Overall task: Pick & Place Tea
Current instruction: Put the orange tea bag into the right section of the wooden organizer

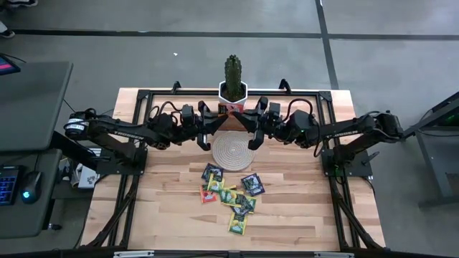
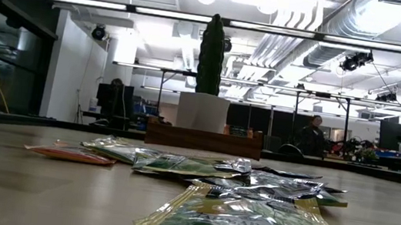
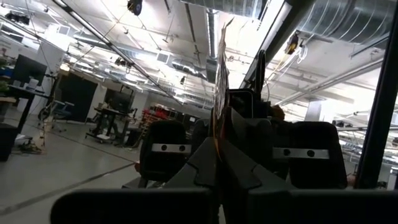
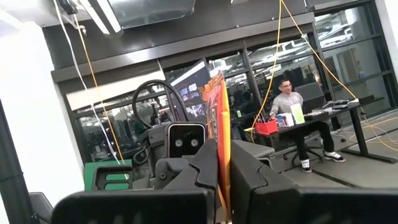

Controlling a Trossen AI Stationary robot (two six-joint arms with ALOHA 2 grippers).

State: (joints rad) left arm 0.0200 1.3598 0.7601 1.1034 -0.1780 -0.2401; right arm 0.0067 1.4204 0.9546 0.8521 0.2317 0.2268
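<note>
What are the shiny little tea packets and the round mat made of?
The tea packets look like glossy foil or plastic film: they crinkle and catch the ceiling lights. The round mat looks woven, maybe from pale cord or straw, with spiral rings and a dull finish. The table looks like light wooden planks with visible grain.

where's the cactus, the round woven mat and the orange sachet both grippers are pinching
cactus (image 1: 233, 70): high view, on its green stem.
round woven mat (image 1: 232, 154): high view, on its bare lower part.
orange sachet (image 4: 220, 140): right wrist view, on its edge above the shut fingers.
</note>
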